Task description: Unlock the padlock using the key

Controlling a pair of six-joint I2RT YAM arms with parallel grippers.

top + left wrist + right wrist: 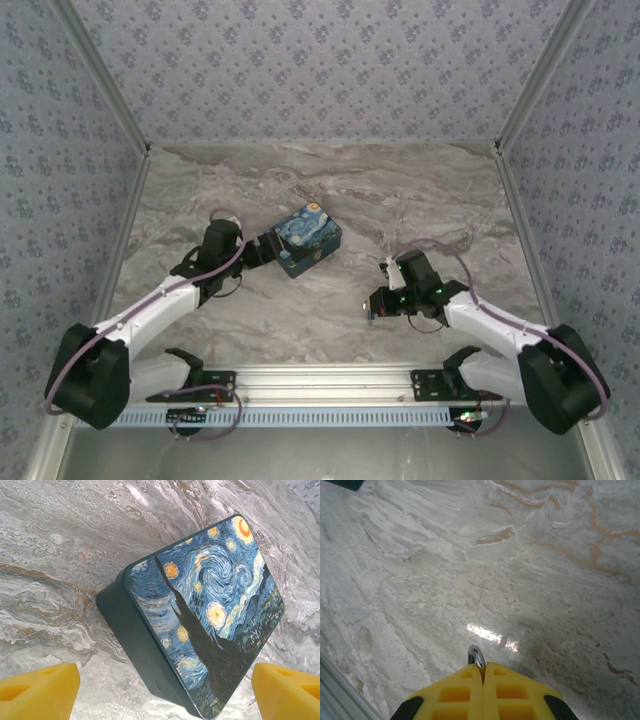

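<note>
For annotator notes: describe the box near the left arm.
On the grey marble table, left of centre, a dark rectangular box sits just beyond the left arm's open fingers. Its lid bears a swirling blue-and-yellow Starry Night print, unlike the marble around it.

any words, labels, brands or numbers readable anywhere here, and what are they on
None can be read.
box: its lid carries a painted night sky with swirls and stars, no lettering.
small metal piece pinched in the right end effector: too small to show any marking.
wallpaper: a repeating flower pattern, no text.
</note>
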